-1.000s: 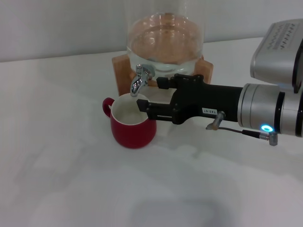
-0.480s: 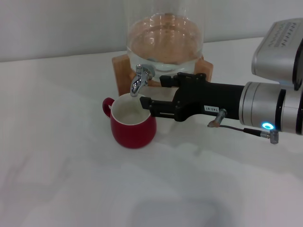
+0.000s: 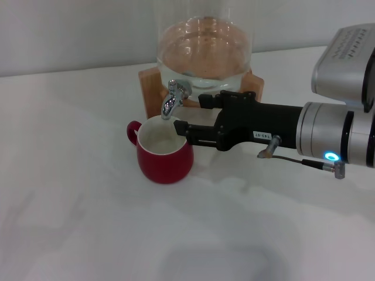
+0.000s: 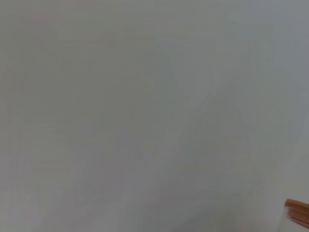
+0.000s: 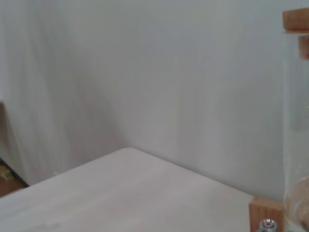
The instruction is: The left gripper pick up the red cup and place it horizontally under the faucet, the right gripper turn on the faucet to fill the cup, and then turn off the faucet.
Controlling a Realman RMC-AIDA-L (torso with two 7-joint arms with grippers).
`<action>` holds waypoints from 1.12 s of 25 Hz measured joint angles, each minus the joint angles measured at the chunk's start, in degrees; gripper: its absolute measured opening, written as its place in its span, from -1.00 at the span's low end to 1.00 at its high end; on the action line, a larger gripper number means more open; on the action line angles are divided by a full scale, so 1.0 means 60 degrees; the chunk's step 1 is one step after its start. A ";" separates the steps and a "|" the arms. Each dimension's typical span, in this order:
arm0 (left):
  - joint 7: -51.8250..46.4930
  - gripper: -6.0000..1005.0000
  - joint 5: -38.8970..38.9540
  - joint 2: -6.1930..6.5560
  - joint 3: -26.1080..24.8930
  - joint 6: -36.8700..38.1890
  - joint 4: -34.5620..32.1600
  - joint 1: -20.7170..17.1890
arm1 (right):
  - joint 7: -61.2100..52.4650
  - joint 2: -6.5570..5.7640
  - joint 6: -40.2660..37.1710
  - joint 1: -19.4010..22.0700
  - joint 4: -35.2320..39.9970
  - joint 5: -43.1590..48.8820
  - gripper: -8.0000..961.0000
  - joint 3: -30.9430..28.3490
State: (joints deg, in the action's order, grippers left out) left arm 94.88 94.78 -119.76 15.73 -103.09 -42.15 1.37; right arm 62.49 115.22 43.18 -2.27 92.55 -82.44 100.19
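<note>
The red cup (image 3: 164,153) stands upright on the white table, its white inside facing up and its handle to the left. It sits directly below the chrome faucet (image 3: 173,98), which sticks out of the glass dispenser jar (image 3: 205,50). My right gripper (image 3: 188,113) reaches in from the right, level with the faucet. Its jaws are open and hold nothing. One finger (image 3: 205,100) ends just right of the faucet, and the other finger (image 3: 186,127) lies over the cup's right rim. No water stream shows. The left gripper is out of view.
The jar rests on a wooden stand (image 3: 256,83) at the back of the white table (image 3: 88,222). A corner of the stand also shows in the right wrist view (image 5: 264,210) and the jar's wooden lid in the left wrist view (image 4: 297,210). A white wall stands behind.
My right gripper has shifted slightly to the right, a little away from the faucet. The cup and the faucet have not moved.
</note>
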 joint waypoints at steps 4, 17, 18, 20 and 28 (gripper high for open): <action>0.0003 0.71 0.0096 0.0033 0.0000 -0.0042 0.0133 0.0088 | 0.0000 0.0000 0.0003 0.0003 -0.0013 -0.0013 0.56 -0.0001; -0.0984 0.71 0.2220 0.0119 0.0000 -0.1165 0.0857 0.0109 | 0.0000 0.0000 0.0059 -0.0002 -0.0126 -0.0015 0.56 -0.0232; -0.1042 0.71 0.2277 0.0123 0.0000 -0.1173 0.0870 0.0112 | 0.0000 0.0000 0.0064 -0.0002 -0.0130 -0.0015 0.56 -0.0258; -0.0970 0.71 0.2241 0.0126 0.0000 -0.1176 0.0847 0.0124 | -0.0001 0.0000 0.0066 -0.0002 -0.0137 -0.0015 0.56 -0.0264; 0.0192 0.71 0.1006 0.0096 0.0011 -0.0832 0.0249 0.0192 | 0.0000 -0.0001 0.0071 -0.0005 -0.0151 -0.0013 0.56 -0.0263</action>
State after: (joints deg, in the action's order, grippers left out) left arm 96.03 100.81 -119.19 15.79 -108.07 -40.66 2.52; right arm 62.48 115.22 43.61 -2.31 91.64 -82.52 98.62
